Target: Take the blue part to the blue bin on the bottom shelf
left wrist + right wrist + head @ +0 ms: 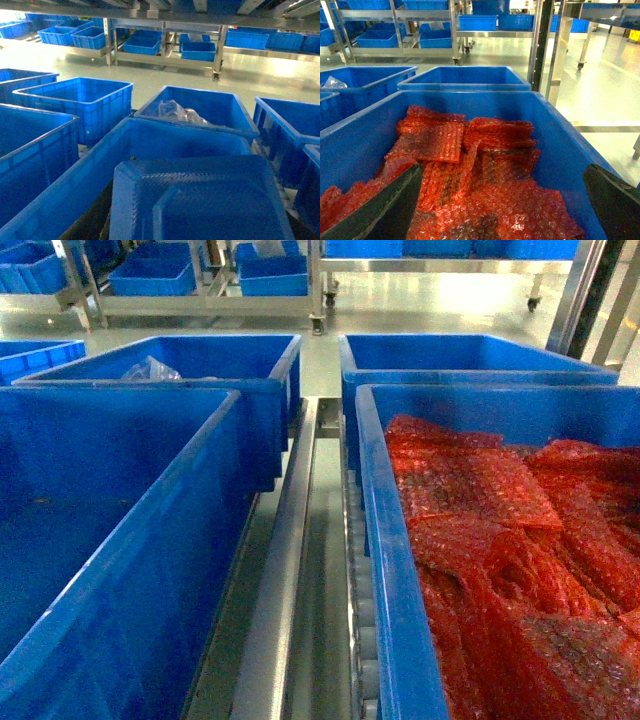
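Glossy plastic bins [400, 570], crinkly red bubble wrap [500, 540]

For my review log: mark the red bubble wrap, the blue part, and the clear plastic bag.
red bubble wrap [485, 165], right wrist view, middle of the pile.
blue part [200, 200], left wrist view, its flat top face.
clear plastic bag [175, 111], left wrist view, crumpled centre.

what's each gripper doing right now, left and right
Left gripper: not visible, cannot tell.
Right gripper: open, empty, above the red bubble wrap.
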Controlling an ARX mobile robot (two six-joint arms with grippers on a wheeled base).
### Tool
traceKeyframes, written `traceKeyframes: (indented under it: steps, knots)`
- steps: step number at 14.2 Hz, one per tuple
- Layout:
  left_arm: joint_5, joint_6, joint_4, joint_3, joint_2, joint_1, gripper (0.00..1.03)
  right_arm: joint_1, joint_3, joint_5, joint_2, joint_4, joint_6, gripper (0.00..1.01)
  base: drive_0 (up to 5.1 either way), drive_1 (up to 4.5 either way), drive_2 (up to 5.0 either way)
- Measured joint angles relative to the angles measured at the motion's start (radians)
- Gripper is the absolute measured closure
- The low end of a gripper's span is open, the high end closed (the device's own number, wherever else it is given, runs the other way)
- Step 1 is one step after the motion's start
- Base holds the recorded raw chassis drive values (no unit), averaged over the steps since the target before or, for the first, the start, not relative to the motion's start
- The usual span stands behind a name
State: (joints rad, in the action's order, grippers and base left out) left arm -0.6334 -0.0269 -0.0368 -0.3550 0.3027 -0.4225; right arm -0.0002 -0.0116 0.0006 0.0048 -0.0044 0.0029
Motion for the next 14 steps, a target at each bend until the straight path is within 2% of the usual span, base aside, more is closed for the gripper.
traceKeyframes:
  steps: [14]
  knots:
    - [0.0,0.0,0.002,0.0,-0.003,0.0,0.59,0.0,0.0,0.0,0.0,-0.001,0.0,0.03,0.0,0.0,0.0]
